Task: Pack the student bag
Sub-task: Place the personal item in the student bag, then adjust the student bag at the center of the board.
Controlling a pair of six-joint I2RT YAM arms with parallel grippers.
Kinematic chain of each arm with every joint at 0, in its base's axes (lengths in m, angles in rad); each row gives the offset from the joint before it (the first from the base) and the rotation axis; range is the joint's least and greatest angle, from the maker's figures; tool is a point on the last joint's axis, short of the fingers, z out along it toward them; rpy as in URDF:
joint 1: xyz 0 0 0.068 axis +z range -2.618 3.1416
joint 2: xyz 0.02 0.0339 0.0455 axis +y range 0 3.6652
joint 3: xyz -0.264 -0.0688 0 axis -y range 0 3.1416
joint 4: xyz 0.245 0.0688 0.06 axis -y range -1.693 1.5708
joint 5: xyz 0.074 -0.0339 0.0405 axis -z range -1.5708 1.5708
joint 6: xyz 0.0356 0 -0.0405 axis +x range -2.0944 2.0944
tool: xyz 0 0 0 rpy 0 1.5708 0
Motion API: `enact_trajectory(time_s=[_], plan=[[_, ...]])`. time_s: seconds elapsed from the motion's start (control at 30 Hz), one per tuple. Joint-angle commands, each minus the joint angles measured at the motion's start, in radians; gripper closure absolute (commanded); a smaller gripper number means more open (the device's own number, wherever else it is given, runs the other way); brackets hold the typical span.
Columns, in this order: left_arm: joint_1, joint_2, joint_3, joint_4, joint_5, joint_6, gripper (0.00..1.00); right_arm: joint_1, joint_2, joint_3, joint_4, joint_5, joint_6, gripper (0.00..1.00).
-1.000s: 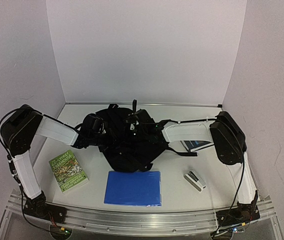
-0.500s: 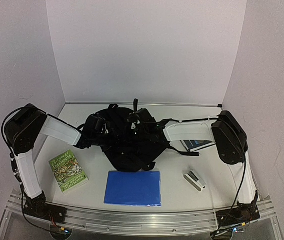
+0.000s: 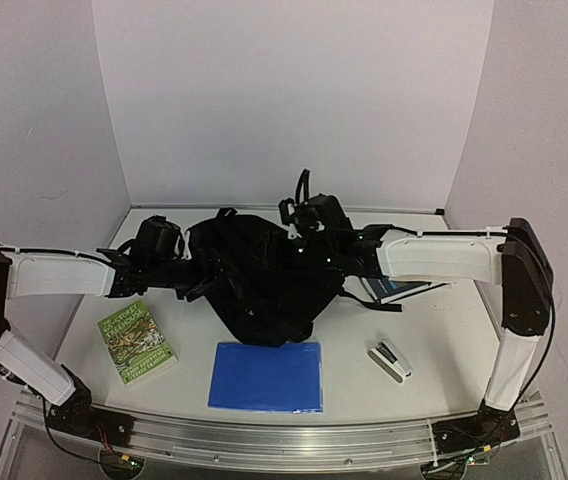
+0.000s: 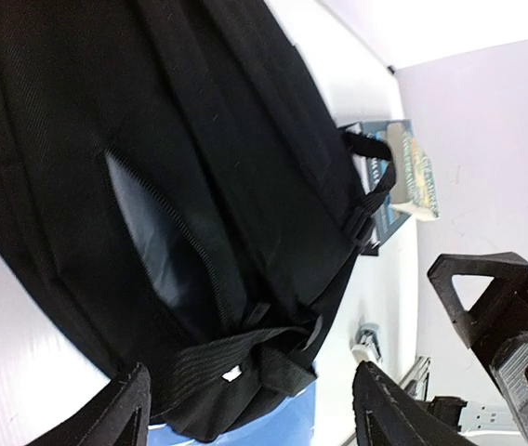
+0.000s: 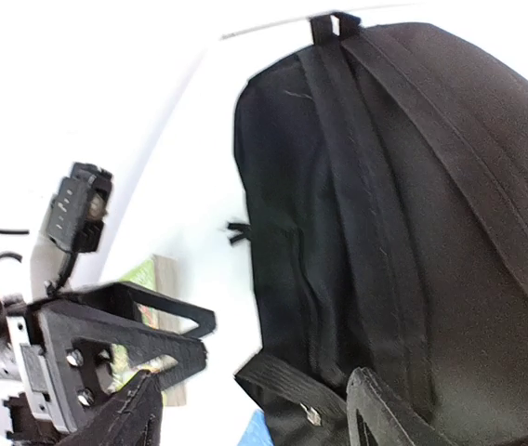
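We count one black soft fabric backpack (image 3: 264, 285), three books, one folder, one stapler and two arms.

- **Books:** one green illustrated paperback (image 3: 136, 343) lies near the worktop's left near corner. One blue-and-white book (image 3: 396, 290), with another book on it, lies by the right edge, partly under the white-sleeved right arm (image 3: 434, 258).
- **Folder:** one flat bright blue folder (image 3: 267, 376) lies at the middle of the near edge.
- **Stapler:** one small white-and-black stapler (image 3: 390, 360) lies towards the right near corner.
- **Left arm:** the white-sleeved left arm (image 3: 59, 272) reaches in over the left edge.
- **Surface and room:** a white worktop (image 3: 444, 330) has an aluminium rail (image 3: 284, 440) along its near edge. Plain pale walls (image 3: 294, 100) stand on three sides.
- **Backpack:** it lies flat at the middle of the worktop, towards the far edge, strap side up. Two shoulder straps run its length and the loop handle (image 5: 334, 23) is at its far end. A zip-edged slit (image 4: 152, 242) shows grey lining.
- **Left jaws:** wide apart by the backpack, gripping nothing we can see.
- **Right jaws:** likewise wide apart and empty, facing the strap side.
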Motion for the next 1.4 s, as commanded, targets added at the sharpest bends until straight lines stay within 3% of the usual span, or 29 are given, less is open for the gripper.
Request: enact_trajectory(time_s=[0.0,0.37,0.5,0.7,0.87,0.97,1.23,1.37], plan=[[-0.002,0.005,0.002,-0.075,0.038,0.108,0.24,-0.006,-0.030,-0.078,-0.041,0.046,0.005,0.31],[-0.004,0.110,0.048,-0.054,0.135,0.171,0.23,-0.005,0.064,-0.104,-0.058,0.030,0.061,0.43],[-0.007,0.137,0.052,-0.030,0.153,0.166,0.33,-0.005,0.102,-0.084,-0.058,0.035,0.061,0.52],[-0.027,0.134,0.045,-0.015,0.179,0.168,0.50,-0.005,0.119,-0.086,-0.068,0.061,0.062,0.58],[-0.064,0.133,0.028,0.019,0.234,0.207,0.64,-0.005,0.093,-0.108,-0.072,0.064,0.067,0.86],[-0.095,0.131,0.023,0.043,0.276,0.239,0.68,-0.005,0.058,-0.129,-0.073,0.085,0.068,0.92],[-0.195,0.125,0.054,-0.003,0.281,0.332,0.68,-0.012,-0.037,-0.189,-0.082,0.171,0.082,0.94],[-0.197,0.077,0.045,-0.018,0.236,0.326,0.59,-0.020,-0.085,-0.208,-0.094,0.183,0.075,0.95]])
